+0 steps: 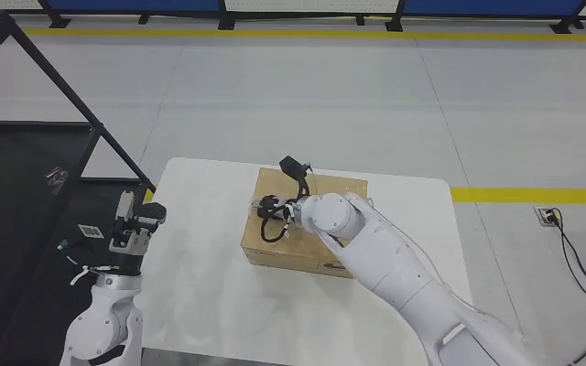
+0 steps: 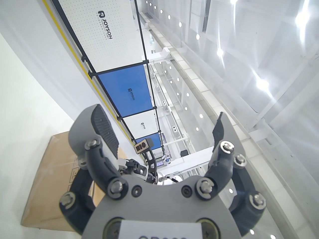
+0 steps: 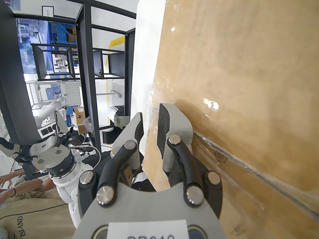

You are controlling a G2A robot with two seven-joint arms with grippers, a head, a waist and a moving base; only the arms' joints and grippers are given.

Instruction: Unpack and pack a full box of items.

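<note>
The box is brown cardboard. It is shut and sits on the white table, near the far edge. The right gripper is at the left end of the box top. Its fingers are only a little way apart and hold nothing. The left gripper is by the table's left edge, away from the box. Its fingers are spread wide and hold nothing.
</note>
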